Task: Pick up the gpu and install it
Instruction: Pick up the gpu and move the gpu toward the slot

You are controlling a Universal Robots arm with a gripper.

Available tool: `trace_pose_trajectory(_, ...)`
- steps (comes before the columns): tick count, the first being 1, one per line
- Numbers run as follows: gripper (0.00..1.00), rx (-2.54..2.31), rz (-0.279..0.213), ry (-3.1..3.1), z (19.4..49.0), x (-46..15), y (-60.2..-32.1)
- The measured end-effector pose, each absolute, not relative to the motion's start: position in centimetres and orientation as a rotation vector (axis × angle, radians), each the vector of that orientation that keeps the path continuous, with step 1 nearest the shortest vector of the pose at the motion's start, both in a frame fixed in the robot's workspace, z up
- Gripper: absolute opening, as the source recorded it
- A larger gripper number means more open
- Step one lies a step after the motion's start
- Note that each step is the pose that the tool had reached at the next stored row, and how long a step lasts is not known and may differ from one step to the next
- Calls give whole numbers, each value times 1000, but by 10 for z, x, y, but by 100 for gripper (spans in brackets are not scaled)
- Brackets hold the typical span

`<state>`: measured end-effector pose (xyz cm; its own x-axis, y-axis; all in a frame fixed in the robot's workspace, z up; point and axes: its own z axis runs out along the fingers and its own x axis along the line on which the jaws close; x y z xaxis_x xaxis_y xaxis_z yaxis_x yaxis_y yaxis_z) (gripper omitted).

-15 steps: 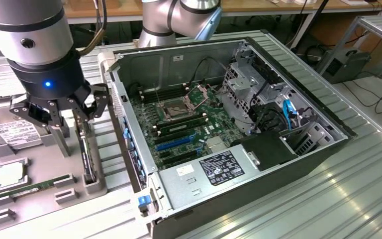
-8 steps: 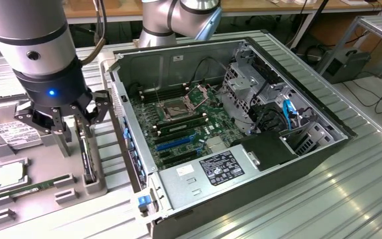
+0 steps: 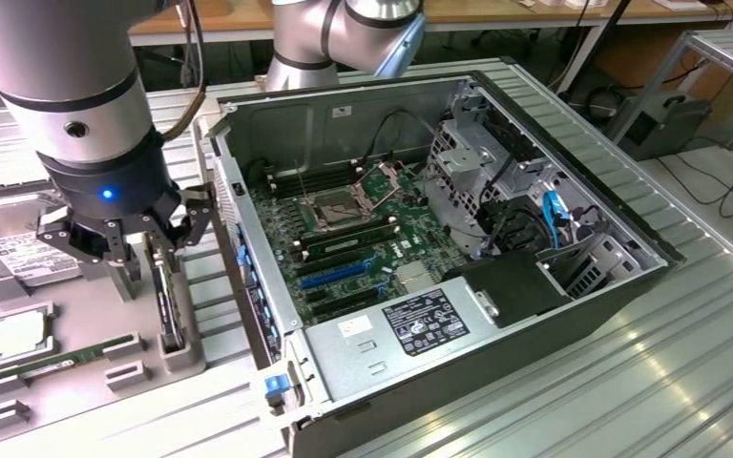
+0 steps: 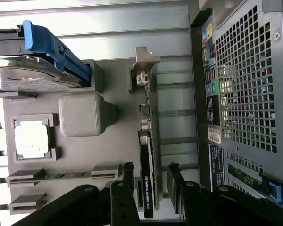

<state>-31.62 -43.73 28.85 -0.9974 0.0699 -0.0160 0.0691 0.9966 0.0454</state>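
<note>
Exterior view, from its left to its right:

- A grey fixture tray (image 3: pixel 87 324) is noted on the bench. On it are a hard drive (image 3: pixel 30 258) with a white label (print not legible), a processor chip (image 3: pixel 16 334) and a green memory stick (image 3: pixel 68 361).
- The gripper (image 3: pixel 153 246) is positioned over the tray edge nearest the case. Its fingers (image 4: pixel 125 197) are spread, one on each side of the gpu (image 3: pixel 167 301). In the wrist view a gap is seen on both sides, so no contact is recorded.
- The gpu is standing on its long edge in its tray holder, with the silver end bracket (image 4: pixel 145 61) at the end away from the fingers.
- The open computer case (image 3: pixel 494 382) lies on its side just beside the tray. The motherboard (image 3: pixel 380 239) is exposed, and the blue expansion slot (image 3: pixel 331 272) appears unoccupied.

Progress, as judged:
- The gripper has been brought to the gpu.
- The grasp has not been made and the card has not been lifted.
- Installation has not begun.

Writing:
- White lettering on the card's upper edge appears to read NVIDIA QUADRO.
- A black label (image 3: pixel 424 322) with white print is seen on the power supply; its text could not be made out.
- Coloured port stickers on the case rear could not be read.
</note>
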Motion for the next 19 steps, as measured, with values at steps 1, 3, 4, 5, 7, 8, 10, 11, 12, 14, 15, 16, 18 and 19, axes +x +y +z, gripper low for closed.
trace_pose_trajectory(1,42,109,71,3123,286,-315,-437)
trace_pose_trajectory(3,42,109,71,3124,283,-314,-437)
trace_pose_trajectory(4,42,109,71,3124,281,-314,-437)
trace_pose_trajectory(5,42,109,71,3124,279,-314,-437)
trace_pose_trajectory(7,42,109,71,3125,276,-314,-437)
trace_pose_trajectory(8,42,109,71,3125,274,-314,-437)
trace_pose_trajectory(10,42,110,71,3126,270,-314,-437)
trace_pose_trajectory(11,42,111,71,3126,268,-314,-437)
trace_pose_trajectory(12,42,111,71,3126,267,-314,-437)
trace_pose_trajectory(14,42,111,71,3127,263,-314,-437)
trace_pose_trajectory(15,42,111,71,3127,262,-314,-437)
trace_pose_trajectory(16,42,111,71,3127,259,-316,-437)
trace_pose_trajectory(18,42,111,71,3127,255,-317,-437)
trace_pose_trajectory(19,42,111,71,3127,254,-319,-437)
